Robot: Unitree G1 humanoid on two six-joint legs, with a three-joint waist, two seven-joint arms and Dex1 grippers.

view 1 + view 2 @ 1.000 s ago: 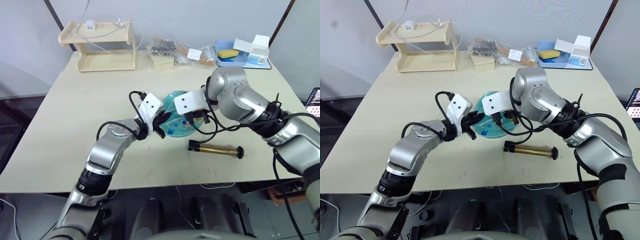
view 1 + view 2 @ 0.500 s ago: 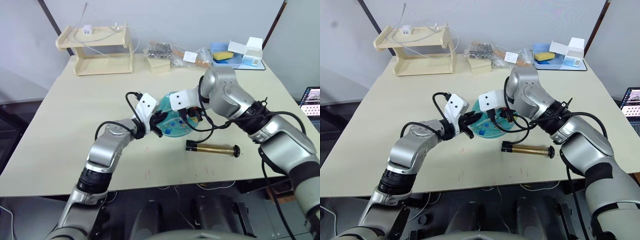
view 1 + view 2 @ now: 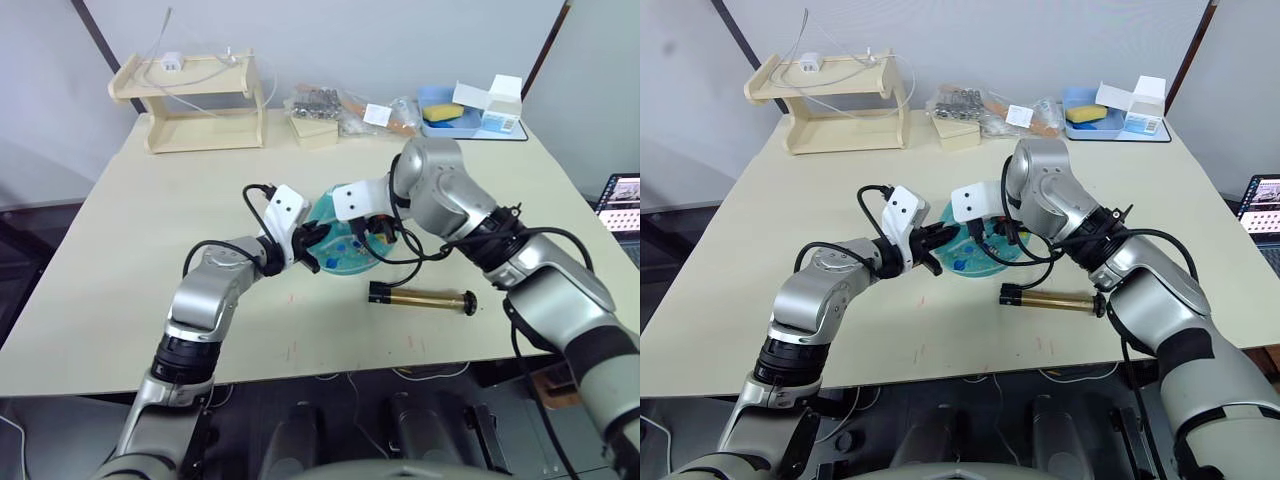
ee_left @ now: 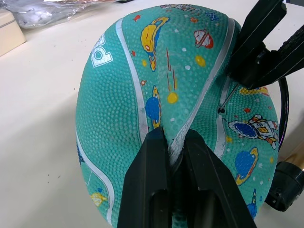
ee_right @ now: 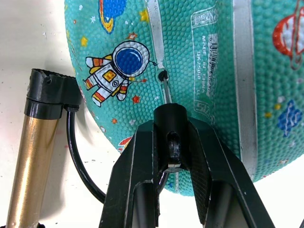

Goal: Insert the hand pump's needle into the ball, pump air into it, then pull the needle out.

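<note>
The ball (image 3: pixel 345 243) lies near the middle of the pale worktop (image 3: pixel 120 260) and serves as the reference. On the robot's left of the ball: the left gripper (image 4: pixel 172 151) is against the ball's left flank, its two black fingers (image 4: pixel 151 166) drawn close together and pinching a raised fold of the teal rubber along a lighter band; the skin looks slack and creased there. The ball itself is teal with planets, an astronaut print and a printed label patch. On the robot's right of the ball: the right gripper (image 5: pixel 171 142) is at the ball's right flank, its fingers (image 5: pixel 137 166) clamped on the small black fitting of the needle (image 5: pixel 165 88). The thin metal pin runs from the fitting up to the ball's small dark valve hole beside the astronaut print; its tip sits at the hole, but how far it has gone in cannot be told. A thin black hose (image 5: pixel 80 166) loops from the fitting down to the hand pump (image 3: pixel 421 297), which lies flat on the worktop on the near-right side of the ball, its hose end just beside the ball and its T-handle end pointing away to the right. Far behind the ball, at the worktop's back edge: a wooden shelf rack (image 3: pixel 195 102) to the left, a blue tray (image 3: pixel 445 110) to the right.
</note>
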